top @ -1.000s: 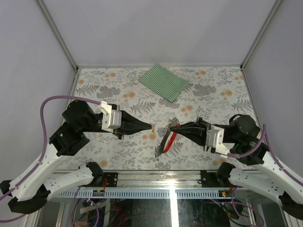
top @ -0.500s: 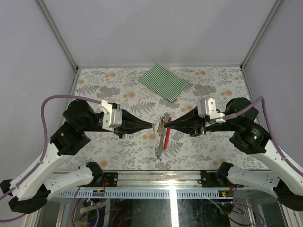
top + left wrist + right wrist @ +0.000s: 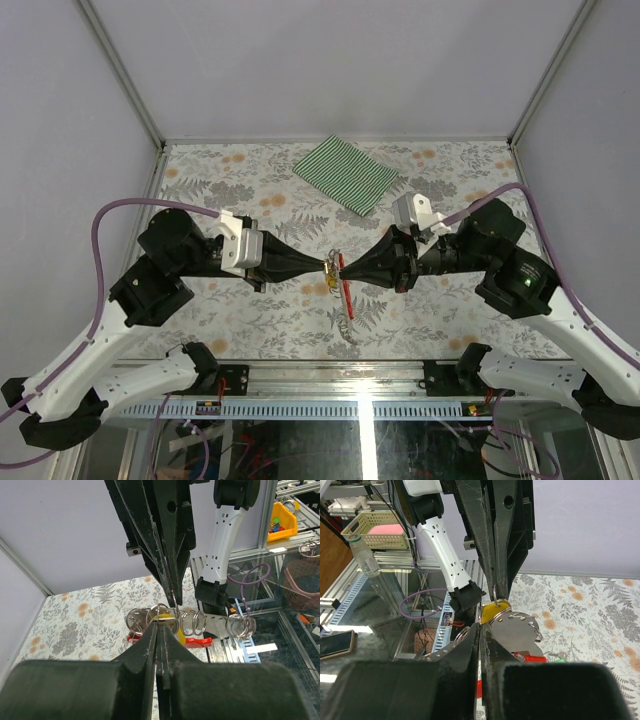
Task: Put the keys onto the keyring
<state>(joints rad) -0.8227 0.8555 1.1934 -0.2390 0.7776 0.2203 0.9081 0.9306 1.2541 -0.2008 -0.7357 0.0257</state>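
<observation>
Tip to tip: left gripper, clamped tight on a yellow key; at its 3 o'clock, right gripper, pinching the keyring, red strap dangling.

From above, the keys are too small for me to count. In my left wrist view, the blurry fingers of my left claw hide part of the yellow key but not the keyring. In my right wrist view, a green speck is too small to name.
</observation>
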